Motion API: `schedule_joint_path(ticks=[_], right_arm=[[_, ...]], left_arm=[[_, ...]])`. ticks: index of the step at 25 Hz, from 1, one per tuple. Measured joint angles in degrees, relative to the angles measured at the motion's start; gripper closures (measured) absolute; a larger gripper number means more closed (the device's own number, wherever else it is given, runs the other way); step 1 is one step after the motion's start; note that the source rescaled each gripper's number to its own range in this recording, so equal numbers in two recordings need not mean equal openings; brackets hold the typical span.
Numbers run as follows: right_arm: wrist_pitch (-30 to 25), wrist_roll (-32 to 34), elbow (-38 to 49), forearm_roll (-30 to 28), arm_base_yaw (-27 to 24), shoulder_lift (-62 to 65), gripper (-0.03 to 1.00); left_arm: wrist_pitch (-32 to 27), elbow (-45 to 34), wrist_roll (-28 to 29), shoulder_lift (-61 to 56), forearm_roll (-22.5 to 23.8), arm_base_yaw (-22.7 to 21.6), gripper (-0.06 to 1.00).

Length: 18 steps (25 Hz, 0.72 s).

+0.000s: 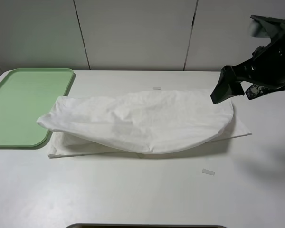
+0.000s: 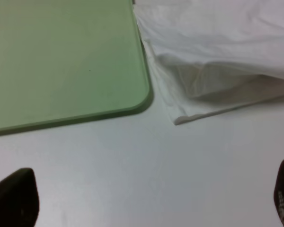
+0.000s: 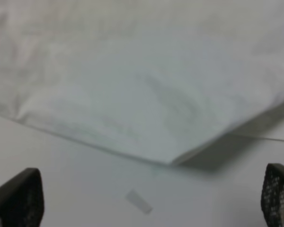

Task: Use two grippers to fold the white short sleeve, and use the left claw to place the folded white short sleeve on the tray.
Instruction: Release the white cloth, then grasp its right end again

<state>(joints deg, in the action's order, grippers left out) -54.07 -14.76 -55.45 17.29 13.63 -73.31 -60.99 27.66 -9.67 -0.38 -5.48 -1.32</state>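
The white short sleeve (image 1: 142, 123) lies folded into a long band across the middle of the table, its left end touching the tray (image 1: 23, 104). The tray is pale green and bare. My right gripper (image 1: 240, 90) hovers open over the shirt's right end; in its wrist view the shirt (image 3: 146, 94) fills the picture beyond the wide-apart gripper (image 3: 147, 196). The left claw (image 2: 149, 198) does not show in the exterior high view. In its own view it stands open above bare table, facing the tray's corner (image 2: 132, 90) and the shirt's near left corner (image 2: 189, 111). Neither gripper holds anything.
Small white tape strips lie on the table, one in front of the shirt (image 1: 208, 171) and one behind it (image 1: 156, 88). A dark edge (image 1: 147, 226) shows at the table's front. White wall panels stand behind the table.
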Motion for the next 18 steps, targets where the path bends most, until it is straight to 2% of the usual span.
schedule_joint_path(ticks=[2, 4, 8, 11, 12, 18], right_arm=[[1.43, -0.27, 0.00, 0.00, -1.03, -2.55, -0.03], [4.35, -2.91, -1.12, 0.03, -6.16, -9.13, -0.03], [4.85, -5.20, -3.36, 1.15, -9.41, -12.74, -0.03], [5.08, -8.74, -7.29, 4.31, -13.77, -18.39, -0.03], [5.24, -10.67, -10.18, 5.72, -16.80, -23.47, -0.03], [6.71, -12.44, -13.89, 5.89, -20.33, -30.97, -0.03]], left_arm=[[0.00, 0.00, 0.00, 0.00, 0.00, 0.00, -0.05], [0.00, 0.00, 0.00, 0.00, 0.00, 0.00, -0.05], [0.00, 0.00, 0.00, 0.00, 0.00, 0.00, -0.06], [0.00, 0.00, 0.00, 0.00, 0.00, 0.00, -0.06], [0.00, 0.00, 0.00, 0.00, 0.00, 0.00, -0.06], [0.00, 0.00, 0.00, 0.00, 0.05, 0.00, -0.06]])
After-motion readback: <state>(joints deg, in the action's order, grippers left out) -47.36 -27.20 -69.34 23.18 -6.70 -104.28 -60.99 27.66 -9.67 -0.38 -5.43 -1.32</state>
